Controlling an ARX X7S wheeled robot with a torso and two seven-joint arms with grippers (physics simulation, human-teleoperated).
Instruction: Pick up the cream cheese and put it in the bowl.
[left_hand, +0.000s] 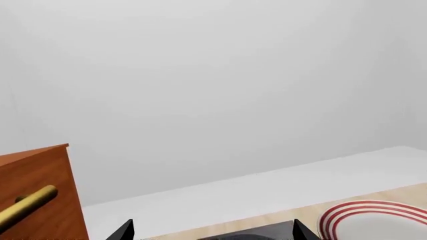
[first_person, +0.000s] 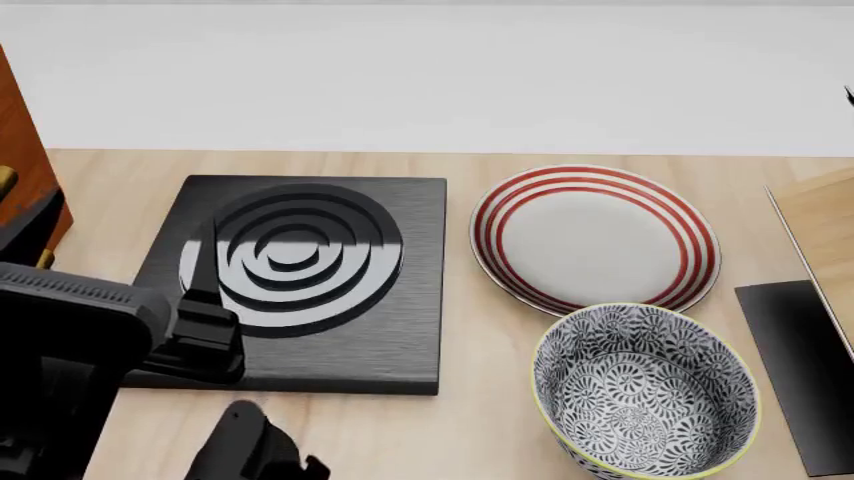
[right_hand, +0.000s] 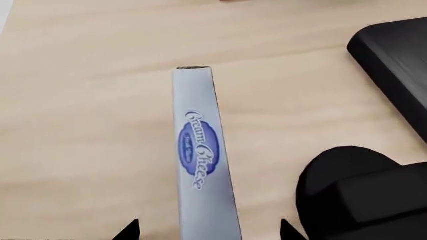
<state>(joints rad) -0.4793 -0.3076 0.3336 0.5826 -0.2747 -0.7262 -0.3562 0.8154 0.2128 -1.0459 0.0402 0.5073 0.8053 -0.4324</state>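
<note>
1. Pale wood worktop (first_person: 467, 420) carries everything – a black slab with a ringed burner (first_person: 296, 250) sits toward the left of the head view, and a white plate with red stripes (first_person: 594, 238) lies just beside it on the right.
2. Nearer than the plate stands the bowl (first_person: 647, 395), deep, with a dark leafy pattern and a yellowish rim; its rim sits just beside the plate's near edge and nothing shows inside it.
3. Only the right wrist view shows the cream cheese (right_hand: 202, 160) – a pale blue-grey box with a blue oval logo, on the bare wood, upright on a narrow side as far as I can tell.
4. The right claw (right_hand: 208, 231) shows just two dark tips, one on each side of the box; they stand spread, with wood visible between each tip and the box.
5. A rounded black body (right_hand: 363, 192) stands close beside the box, and a dark flat slab (right_hand: 400, 60) lies beyond it.
6. The left claw (left_hand: 210, 231) shows two black tips apart with nothing between them, pointed at a pale wall, with an orange-brown cabinet (left_hand: 40, 175) and its brass handle (left_hand: 27, 205) off to one side.
</note>
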